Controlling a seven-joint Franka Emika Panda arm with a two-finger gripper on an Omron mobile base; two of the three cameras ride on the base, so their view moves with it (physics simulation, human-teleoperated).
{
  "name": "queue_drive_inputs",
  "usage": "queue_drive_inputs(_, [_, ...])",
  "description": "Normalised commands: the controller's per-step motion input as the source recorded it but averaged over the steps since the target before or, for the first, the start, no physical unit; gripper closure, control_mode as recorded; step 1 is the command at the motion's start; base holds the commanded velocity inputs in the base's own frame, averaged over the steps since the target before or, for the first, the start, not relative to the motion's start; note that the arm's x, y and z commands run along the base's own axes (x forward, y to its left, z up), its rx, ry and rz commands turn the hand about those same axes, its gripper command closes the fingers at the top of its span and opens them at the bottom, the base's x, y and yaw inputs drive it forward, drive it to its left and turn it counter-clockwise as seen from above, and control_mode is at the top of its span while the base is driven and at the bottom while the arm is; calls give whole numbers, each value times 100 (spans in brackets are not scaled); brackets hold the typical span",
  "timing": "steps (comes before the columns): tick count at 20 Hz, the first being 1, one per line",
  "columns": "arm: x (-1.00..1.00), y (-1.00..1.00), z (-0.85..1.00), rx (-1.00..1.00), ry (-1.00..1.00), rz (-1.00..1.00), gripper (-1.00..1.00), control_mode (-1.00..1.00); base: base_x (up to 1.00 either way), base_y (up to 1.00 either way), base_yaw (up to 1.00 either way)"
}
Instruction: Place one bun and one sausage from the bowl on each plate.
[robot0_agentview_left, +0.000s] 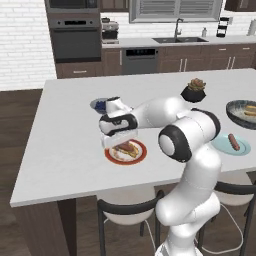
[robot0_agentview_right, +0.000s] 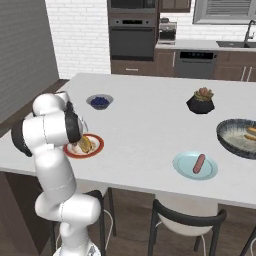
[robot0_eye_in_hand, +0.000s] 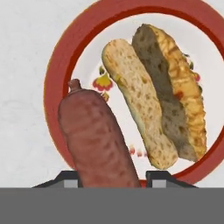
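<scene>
In the hand view my gripper (robot0_eye_in_hand: 113, 179) is shut on a brown sausage (robot0_eye_in_hand: 98, 140), held low over the cream plate with the orange-red rim (robot0_eye_in_hand: 57, 74). A split bun (robot0_eye_in_hand: 157, 96) lies on that plate, beside the sausage. From the left base view the gripper (robot0_agentview_left: 120, 140) hangs just above this plate (robot0_agentview_left: 111, 156) near the counter's front edge. On the teal-blue plate (robot0_agentview_left: 243, 148) at the right lies another sausage (robot0_agentview_left: 233, 141). The dark bowl (robot0_agentview_left: 232, 112) at the far right holds pale bun-like food (robot0_agentview_left: 248, 111). The right base view shows the bowl (robot0_agentview_right: 230, 135) and teal plate (robot0_agentview_right: 182, 165) too.
A small bowl of dark berries (robot0_agentview_left: 98, 105) stands just behind the gripper. A black plant pot (robot0_agentview_left: 194, 91) sits mid-counter toward the back. Chairs (robot0_agentview_left: 125, 210) are tucked under the counter's front edge. Oven, sink and cabinets line the far wall.
</scene>
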Motion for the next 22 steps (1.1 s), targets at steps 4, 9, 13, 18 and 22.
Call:
queue_drive_inputs(4, [1,0,-47,-14,5,0,100,-100,0,0,0])
queue_drive_inputs(9, [24,-3,-38,-11,2,0,100,-100,0,0,0])
queue_drive_inputs(13, [30,-18,-1,0,0,0,-100,-100,0,0,0])
queue_drive_inputs(18, [16,-4,4,0,0,0,-100,-100,0,0,0])
queue_drive_inputs(22, [-38,0,60,0,-6,-3,-100,-100,0,0,0])
